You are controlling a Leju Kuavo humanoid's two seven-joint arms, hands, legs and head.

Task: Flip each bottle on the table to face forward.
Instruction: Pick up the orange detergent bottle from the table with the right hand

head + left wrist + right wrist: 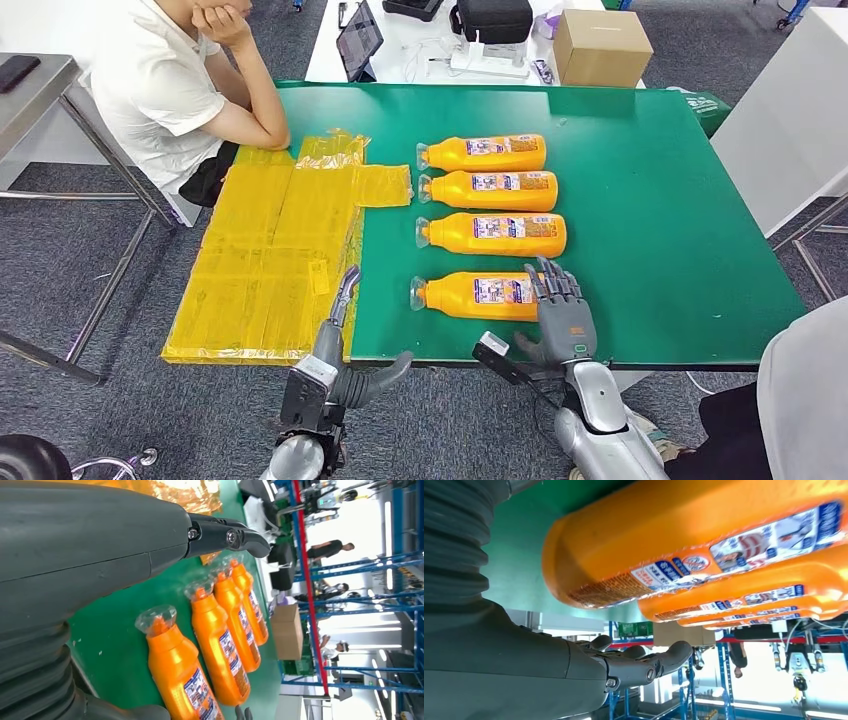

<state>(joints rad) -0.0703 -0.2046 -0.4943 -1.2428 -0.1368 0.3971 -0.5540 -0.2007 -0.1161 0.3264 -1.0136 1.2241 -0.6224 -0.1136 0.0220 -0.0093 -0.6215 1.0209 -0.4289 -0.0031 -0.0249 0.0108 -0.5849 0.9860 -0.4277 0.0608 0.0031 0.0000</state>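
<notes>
Four orange bottles (487,224) lay in a row on the green surface (660,230), long axes across it, caps toward the robot's left. The right hand (560,312) was at the base end of the nearest bottle (480,296), fingers (553,283) extended and empty. The left hand (345,340) hung farther off, also holding nothing.

labels: four orange bottles (488,153) are showing blue-and-white printed labels facing up | text: too small and blurred for reading in any view | nearest bottle (704,535) label: print staying illegible | brands, numbers: none readable
</notes>
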